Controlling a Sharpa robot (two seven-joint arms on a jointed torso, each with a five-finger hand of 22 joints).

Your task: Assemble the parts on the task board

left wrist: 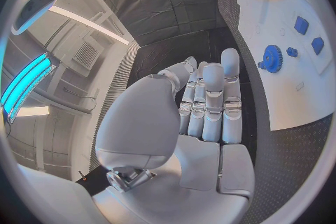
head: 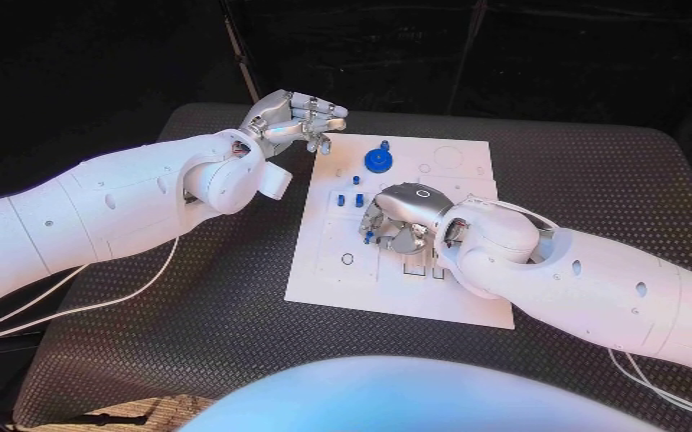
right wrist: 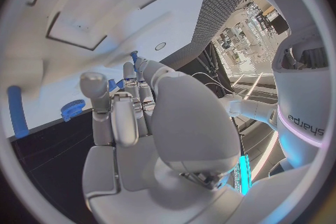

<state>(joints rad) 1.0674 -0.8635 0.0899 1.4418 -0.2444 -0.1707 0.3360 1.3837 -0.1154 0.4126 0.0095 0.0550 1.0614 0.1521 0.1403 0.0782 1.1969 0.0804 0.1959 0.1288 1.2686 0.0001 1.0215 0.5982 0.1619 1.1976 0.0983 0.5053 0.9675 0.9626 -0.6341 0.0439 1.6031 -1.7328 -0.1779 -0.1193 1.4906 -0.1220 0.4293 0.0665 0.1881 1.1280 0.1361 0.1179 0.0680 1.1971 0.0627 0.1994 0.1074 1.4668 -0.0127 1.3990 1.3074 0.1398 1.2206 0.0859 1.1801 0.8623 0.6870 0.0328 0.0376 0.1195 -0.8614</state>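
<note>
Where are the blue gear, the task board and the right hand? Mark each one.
gear (head: 378, 159), head view, on its round face.
task board (head: 464, 167), head view, on a bare part near its far right corner.
right hand (head: 404, 214), head view, on the back of the hand over the board.

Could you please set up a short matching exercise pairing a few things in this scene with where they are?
Things:
1. left robot hand
2. right robot hand
3. blue gear
4. task board

Places:
A. in the middle of the black table
B. on the board's far part, near the left robot hand
C. over the middle of the board, fingers down among small blue parts
D. just off the board's far left corner

Pairs: 1-D, 2-C, 3-B, 4-A
</note>
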